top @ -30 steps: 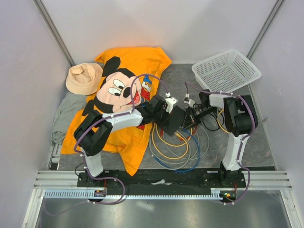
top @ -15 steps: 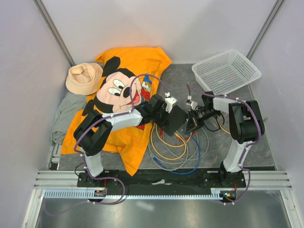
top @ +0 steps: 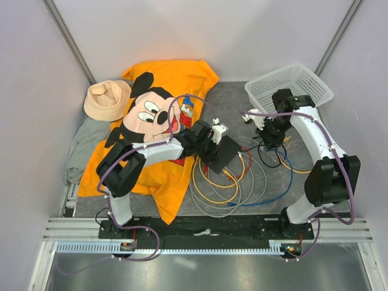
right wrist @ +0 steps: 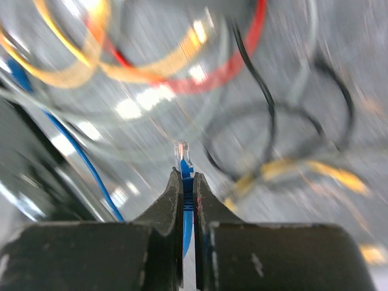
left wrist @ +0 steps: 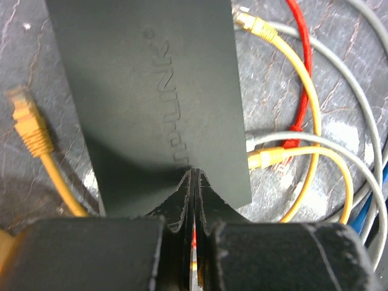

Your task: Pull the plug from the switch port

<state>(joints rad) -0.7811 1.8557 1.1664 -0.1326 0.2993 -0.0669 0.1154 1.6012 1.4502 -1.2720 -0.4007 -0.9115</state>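
**Grey mat: pull step looks finished**

Left gripper (left wrist: 193, 182) has its jaws together, tips on the near edge of the switch (left wrist: 151, 91), probably pinning it mid-table. Right gripper (right wrist: 187, 182) is clamped on the blue plug (right wrist: 183, 159), well apart from the switch, near the white basket (top: 290, 90). Next: release the plug, retract.

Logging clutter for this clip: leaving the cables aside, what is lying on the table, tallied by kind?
Switch: 1
Basket: 1
Shirt: 1
Hat: 1
Grey cloth: 1
Total: 5
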